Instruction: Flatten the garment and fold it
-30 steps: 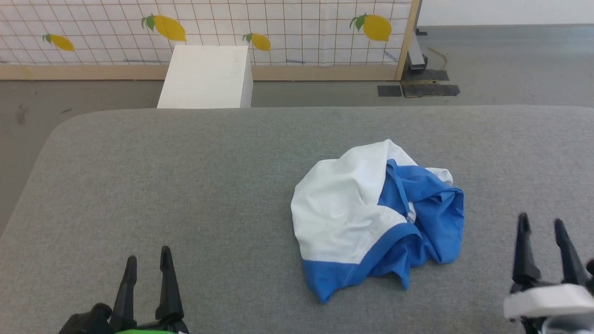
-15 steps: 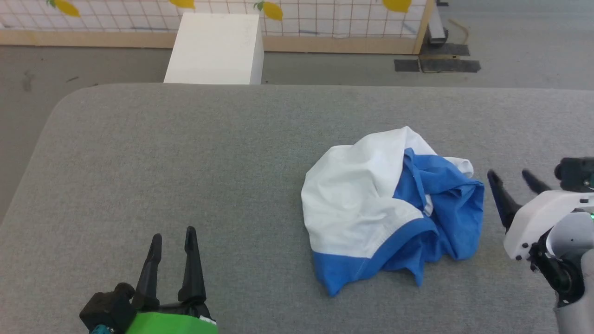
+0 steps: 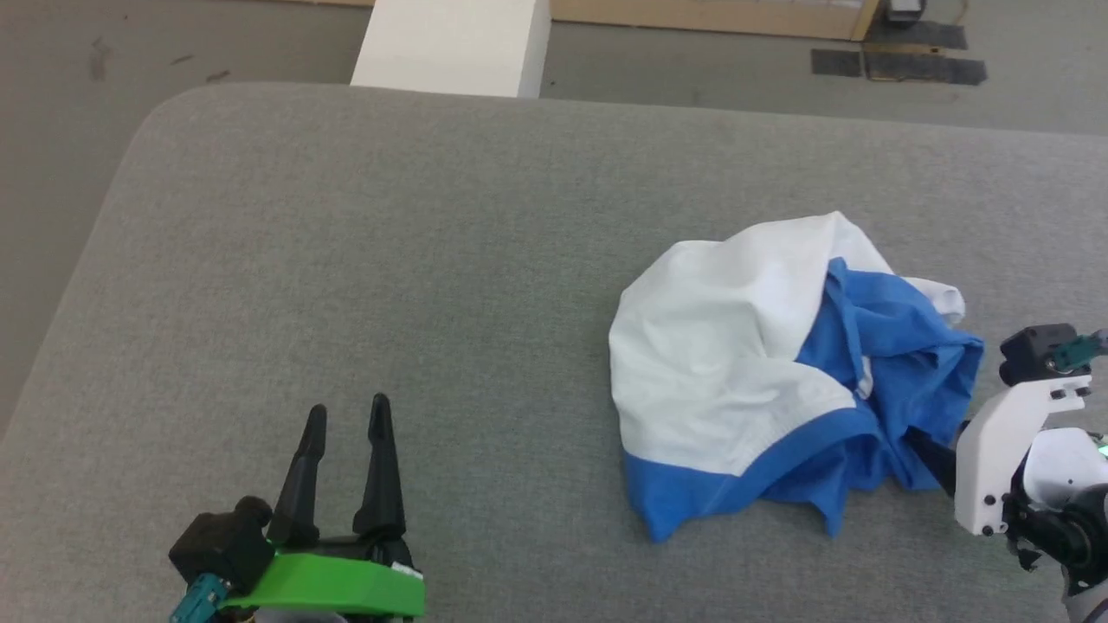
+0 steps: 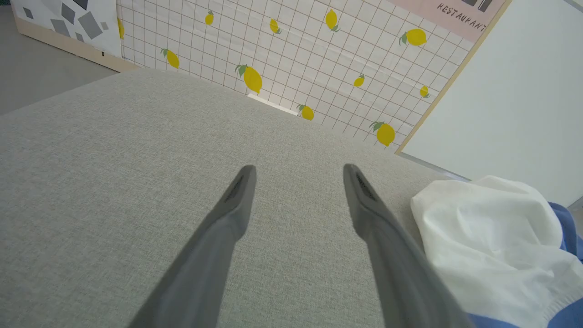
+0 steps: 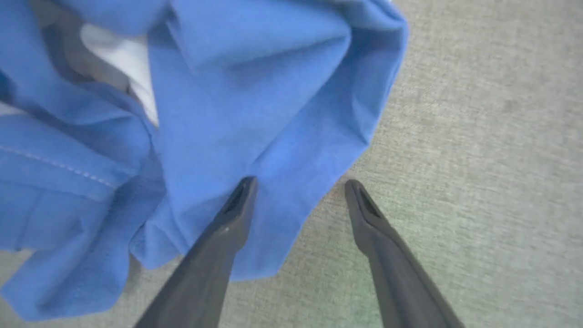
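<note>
Left gripper (image 3: pixel 346 407) sits low on the left, fingers pointing forward, spread apart, empty. Right gripper (image 5: pixel 299 183) angles inward, jaws wide.

- Worktop (image 3: pixel 346 260): grey woven fabric cover, rounded far-left corner.
- White box (image 3: pixel 450 43): rigid and plain, on the floor just beyond the worktop's far edge.
- Floor (image 3: pixel 130 52): grey, past the worktop's far and left sides.
- Dark flat patches (image 3: pixel 900 62): on the floor, beyond the worktop's far right.
- Panel (image 4: pixel 291 59): white grid printed with yellow lemons, wood-edged, upright beyond the worktop.
- Sign (image 4: pixel 455 9): pink, lettered "RESTAURANT", beyond the worktop, high up.
</note>
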Robot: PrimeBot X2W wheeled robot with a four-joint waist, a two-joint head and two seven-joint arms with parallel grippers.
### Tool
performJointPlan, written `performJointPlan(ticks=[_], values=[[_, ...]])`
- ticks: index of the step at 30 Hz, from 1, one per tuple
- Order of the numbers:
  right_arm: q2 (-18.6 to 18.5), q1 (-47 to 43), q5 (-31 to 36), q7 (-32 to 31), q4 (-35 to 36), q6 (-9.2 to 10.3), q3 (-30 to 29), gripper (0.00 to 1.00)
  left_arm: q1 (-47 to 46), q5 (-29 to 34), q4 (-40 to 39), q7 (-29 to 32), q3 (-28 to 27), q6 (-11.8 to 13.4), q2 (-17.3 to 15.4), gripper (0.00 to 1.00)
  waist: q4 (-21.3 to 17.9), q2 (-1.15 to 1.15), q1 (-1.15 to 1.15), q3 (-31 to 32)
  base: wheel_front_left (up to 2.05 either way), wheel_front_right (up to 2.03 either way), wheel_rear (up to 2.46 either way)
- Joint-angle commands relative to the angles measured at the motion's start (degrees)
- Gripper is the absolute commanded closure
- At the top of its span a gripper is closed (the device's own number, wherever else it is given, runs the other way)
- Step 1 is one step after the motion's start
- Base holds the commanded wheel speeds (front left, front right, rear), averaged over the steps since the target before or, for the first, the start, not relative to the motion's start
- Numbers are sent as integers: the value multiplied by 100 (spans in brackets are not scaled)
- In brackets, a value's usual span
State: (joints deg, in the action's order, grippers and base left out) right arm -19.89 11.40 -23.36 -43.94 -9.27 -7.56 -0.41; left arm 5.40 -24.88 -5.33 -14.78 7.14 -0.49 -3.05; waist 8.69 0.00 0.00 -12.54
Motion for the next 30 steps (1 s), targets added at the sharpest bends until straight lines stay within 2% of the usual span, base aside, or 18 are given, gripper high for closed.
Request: performJointPlan(ticks=[1, 2, 3, 5, 10, 16, 22, 27, 30], values=[[30, -9, 7, -45, -105, 8, 48, 0, -147, -79, 30, -21, 21, -39, 17, 0, 160, 0, 0, -180, 0, 0, 0], [33, 10, 12, -56, -164, 8, 89, 0, -181, -83, 41, -21, 27, -41, 17, 0, 175, 0, 0, -200, 0, 0, 0], [2, 37, 55, -54, -216, 8, 167, 37, -219, -92, 52, -21, 31, -38, 17, 0, 188, 0, 0, -221, 0, 0, 0], [-48, 96, 100, -49, -295, 8, 272, 100, -263, -118, 59, -21, 22, -25, 17, 0, 182, 0, 0, -242, 0, 0, 0], [-228, 401, 68, -27, -339, 8, 449, 100, -219, -207, 127, -21, -71, 24, 17, 0, -49, 0, 0, -34, 0, 0, 0], [-267, 754, -193, -15, -56, 8, 96, 100, -83, -233, 159, -22, -135, 30, 17, 0, -355, 0, 0, 425, 0, 0, 0], [-295, 667, -142, 91, 308, 8, -1148, 100, 105, -205, 98, -22, -181, 66, 17, 0, -507, 0, 0, 611, 0, 0, 0], [-408, -239, 269, 208, 416, 8, -2509, 100, 202, -129, 105, -22, -201, 48, 17, 0, -449, 0, 0, 515, 0, 0, 0], [-229, -880, 422, 285, 400, 8, -3093, 100, 233, -73, 131, -22, -206, 36, 17, 0, -405, 0, 0, 429, 0, 0, 0]])
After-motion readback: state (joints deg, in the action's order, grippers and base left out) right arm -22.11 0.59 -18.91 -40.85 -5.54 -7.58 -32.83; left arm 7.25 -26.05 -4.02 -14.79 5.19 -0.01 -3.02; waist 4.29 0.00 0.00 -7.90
